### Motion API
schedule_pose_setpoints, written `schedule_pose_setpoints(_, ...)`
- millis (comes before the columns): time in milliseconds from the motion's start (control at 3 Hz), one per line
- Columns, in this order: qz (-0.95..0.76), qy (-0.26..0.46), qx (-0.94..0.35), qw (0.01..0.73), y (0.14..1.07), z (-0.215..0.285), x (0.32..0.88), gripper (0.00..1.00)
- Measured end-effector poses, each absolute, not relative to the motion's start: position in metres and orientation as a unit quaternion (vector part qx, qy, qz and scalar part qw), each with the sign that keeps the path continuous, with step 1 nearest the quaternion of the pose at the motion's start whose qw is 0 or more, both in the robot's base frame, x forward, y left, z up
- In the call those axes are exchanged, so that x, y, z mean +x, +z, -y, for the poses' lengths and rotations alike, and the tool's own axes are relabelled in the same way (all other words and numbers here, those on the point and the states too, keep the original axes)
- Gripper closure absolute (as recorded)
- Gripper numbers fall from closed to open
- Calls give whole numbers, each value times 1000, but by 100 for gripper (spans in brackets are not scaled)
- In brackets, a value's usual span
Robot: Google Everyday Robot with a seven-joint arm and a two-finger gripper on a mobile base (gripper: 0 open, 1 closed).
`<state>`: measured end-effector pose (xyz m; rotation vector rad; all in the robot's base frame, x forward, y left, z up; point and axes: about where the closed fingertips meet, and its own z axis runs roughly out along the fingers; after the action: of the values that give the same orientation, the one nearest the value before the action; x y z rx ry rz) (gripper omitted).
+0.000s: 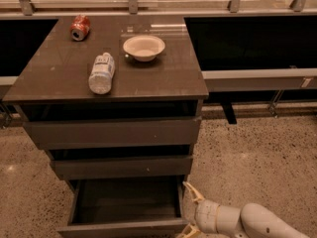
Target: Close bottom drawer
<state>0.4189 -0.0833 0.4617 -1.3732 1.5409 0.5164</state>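
Note:
The bottom drawer [124, 202] of the dark grey-brown cabinet stands pulled out, its dark box interior showing and its low plain front panel [121, 229] at the bottom edge of the camera view. My gripper [187, 213] is at the drawer's right front corner, low by the floor. Its pale fingers [192, 192] are spread apart, one above and one below, with nothing between them. The white arm [252, 223] runs in from the lower right.
The middle drawer [121, 166] and top drawer [114, 132] above are slightly out. On the cabinet top [168, 78] lie a plastic bottle [101, 73], a white bowl [144, 47] and a red can [80, 27]. A dark bench [257, 76] stands at the right; speckled floor [257, 152] lies beside the cabinet.

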Motion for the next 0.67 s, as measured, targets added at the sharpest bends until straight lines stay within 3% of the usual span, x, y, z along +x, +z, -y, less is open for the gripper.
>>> schedule_pose_setpoints(667, -627, 247, -574, 465, 431, 71, 415, 0)
